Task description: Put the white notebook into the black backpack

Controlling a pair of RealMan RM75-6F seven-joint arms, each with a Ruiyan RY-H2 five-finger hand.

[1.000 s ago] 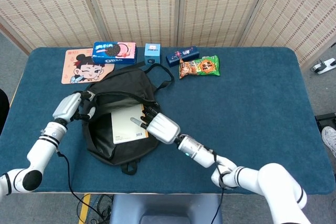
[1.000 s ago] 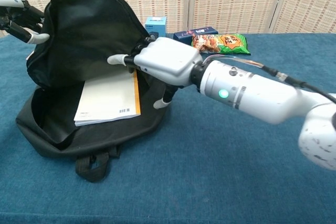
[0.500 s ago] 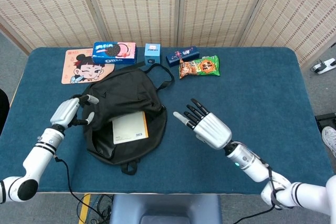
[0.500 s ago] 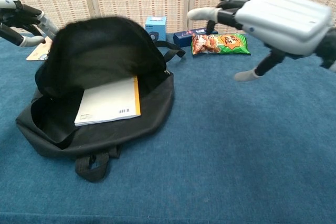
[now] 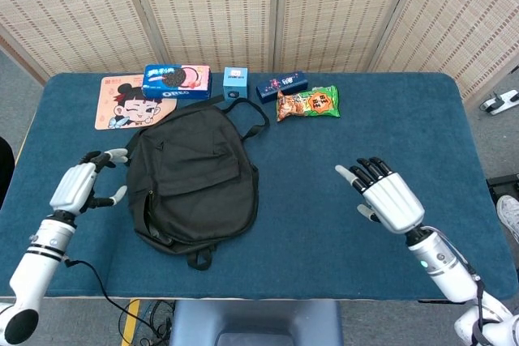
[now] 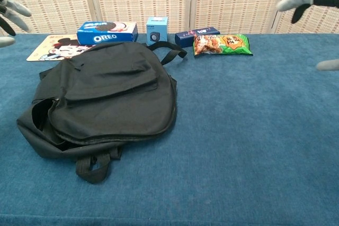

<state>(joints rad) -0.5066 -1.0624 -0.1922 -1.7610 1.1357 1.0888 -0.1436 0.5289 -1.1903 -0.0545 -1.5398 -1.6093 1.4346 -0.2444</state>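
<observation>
1 black backpack point(image 5: 195, 174) flap down, 2 hands empty, 4 pkgs

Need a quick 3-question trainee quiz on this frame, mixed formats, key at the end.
1. True or false: the backpack flap lies shut and no notebook shows.
2. Which item touches the backpack's far-left edge in the chest view? A) snack bag B) Oreo box C) none
3. Fill in: both the left hand and the right hand are ____ and hold nothing.

Key: 1 true. 2 C; both stand behind it, clear of the fabric. 3 open.
</observation>
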